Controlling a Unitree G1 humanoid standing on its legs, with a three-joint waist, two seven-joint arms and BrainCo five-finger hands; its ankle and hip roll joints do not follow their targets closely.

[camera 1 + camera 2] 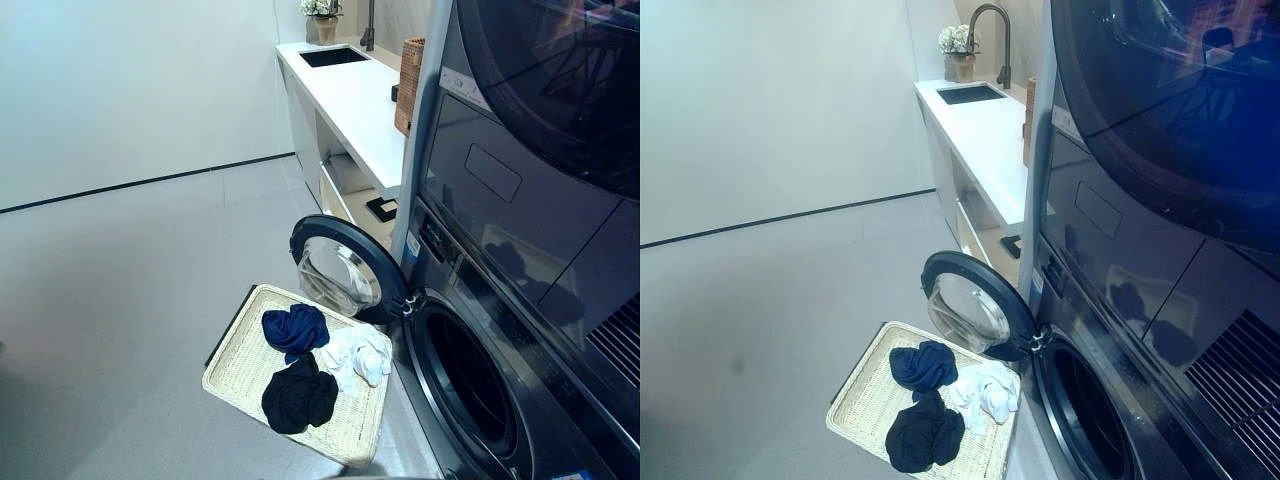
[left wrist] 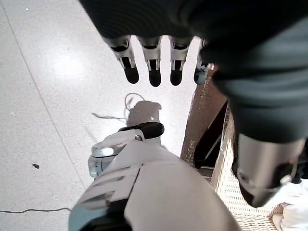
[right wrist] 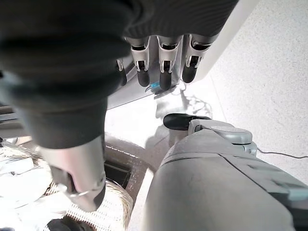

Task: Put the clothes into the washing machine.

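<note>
Clothes in basket, both my hands empty.

My left hand [image 2: 159,62] & right hand [image 3: 159,67] hang w/ fingers relaxed, apart, holding nothing. Wicker basket [image 1: 240,365] sits on floor below & between them: its rim shows just past left thumb [image 2: 262,178] and under right thumb [image 3: 82,180]. In it: navy garment [image 1: 294,330], white garment [image 1: 357,357], black garment [image 1: 298,397], all touching, bunched. White cloth shows beside each thumb tip, not touched. Washing machine [image 1: 520,330] past the basket, door [image 1: 345,270] swung open over basket's far corner, drum opening [image 1: 468,385] dark.
</note>
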